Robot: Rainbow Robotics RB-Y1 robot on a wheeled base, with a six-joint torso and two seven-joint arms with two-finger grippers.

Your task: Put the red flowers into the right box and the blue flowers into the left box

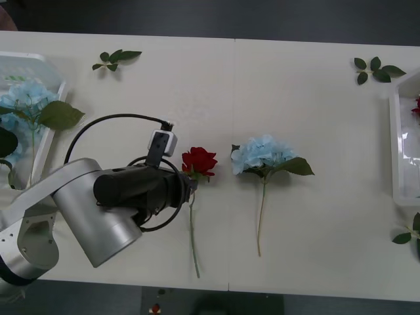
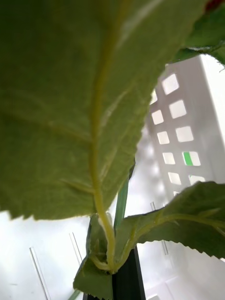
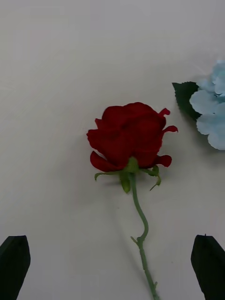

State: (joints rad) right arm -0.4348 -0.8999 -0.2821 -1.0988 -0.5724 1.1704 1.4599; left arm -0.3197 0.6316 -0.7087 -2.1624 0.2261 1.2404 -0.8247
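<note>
One red flower (image 1: 199, 161) lies on the white table with its stem toward the front edge. My left gripper (image 1: 191, 187) hovers over that stem, open; in the left wrist view the red flower (image 3: 129, 136) lies between the black fingertips of the left gripper (image 3: 112, 243). A blue flower (image 1: 262, 154) lies just right of it, its edge (image 3: 211, 108) visible. The left box (image 1: 46, 144) holds blue flowers (image 1: 26, 95). The right box (image 1: 397, 144) shows a red bloom (image 1: 417, 107). My right gripper (image 2: 124, 276) is shut on a green-leaved stem (image 2: 121, 201) by the right box's wall (image 2: 197, 108).
Loose leaf sprigs lie at the back left (image 1: 117, 59) and back right (image 1: 376, 69), and one leaf (image 1: 402, 237) sits near the right edge. A big leaf (image 2: 70, 93) fills much of the right wrist view. Bare table lies between the two flowers and the boxes.
</note>
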